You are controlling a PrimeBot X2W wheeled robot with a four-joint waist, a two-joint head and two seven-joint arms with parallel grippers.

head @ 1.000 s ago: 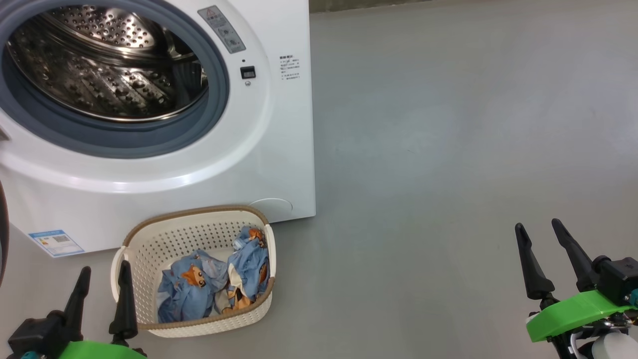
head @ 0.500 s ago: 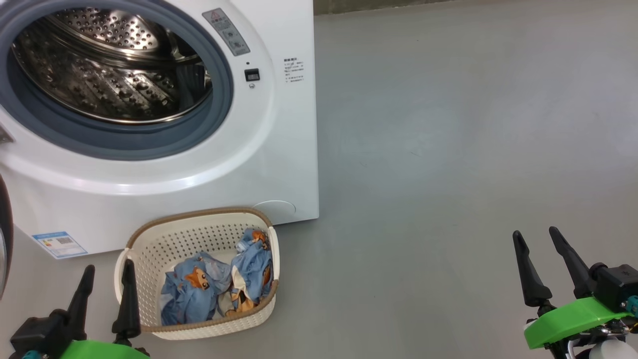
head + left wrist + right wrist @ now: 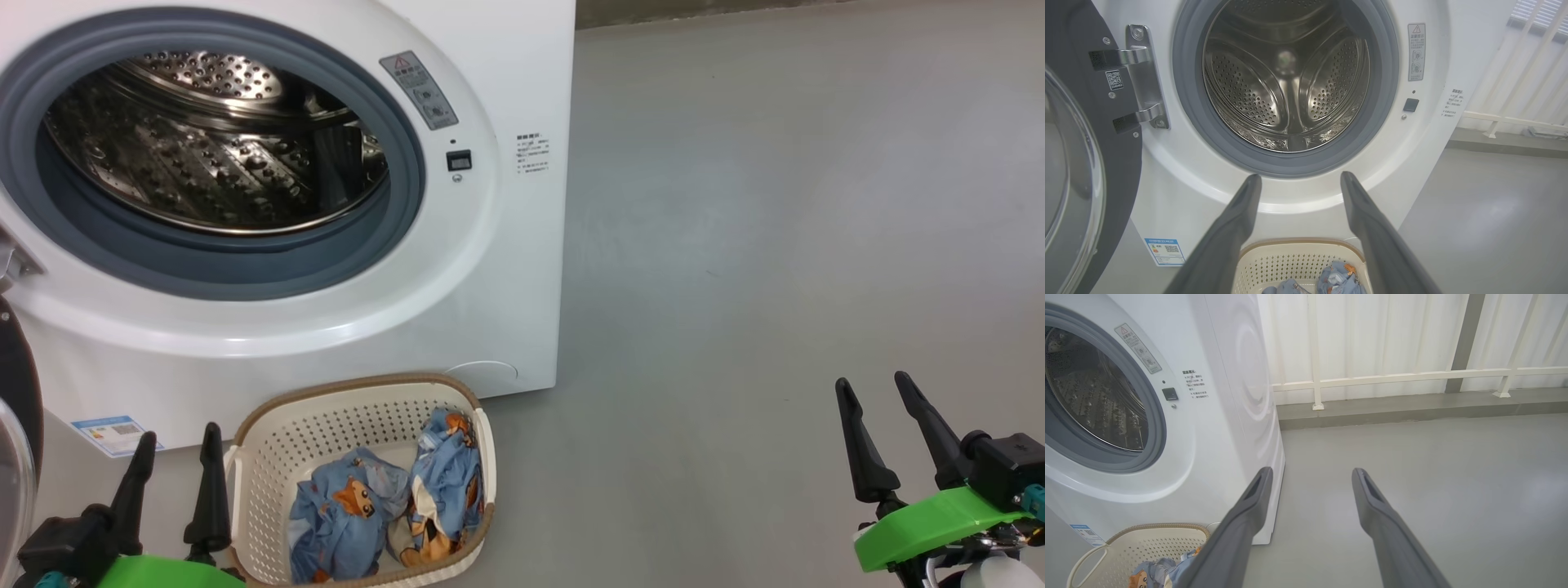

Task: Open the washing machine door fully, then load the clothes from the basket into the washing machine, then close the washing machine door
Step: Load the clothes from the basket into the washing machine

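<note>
The white washing machine point(image 3: 506, 82) stands with its steel drum point(image 3: 212, 155) exposed. Its glossy black door point(image 3: 1081, 163) is swung open to the left, hinged at the drum's left side, and its edge point(image 3: 18, 425) shows at the head view's left border. On the floor before the machine sits the cream basket point(image 3: 269, 457) with the light blue printed clothes point(image 3: 384, 510) inside. My left gripper point(image 3: 178, 443) is open and empty just left of the basket. My right gripper point(image 3: 872, 389) is open and empty over bare floor far to the right.
Grey floor point(image 3: 775, 245) stretches to the right of the machine. A white railing point(image 3: 1412, 375) and pale curtain wall run behind it. A blue label sticker point(image 3: 114, 433) marks the machine's lower left front.
The head camera has shifted, so the machine and basket sit further right and lower in the picture. Both grippers remain open in nearly the same spots.
</note>
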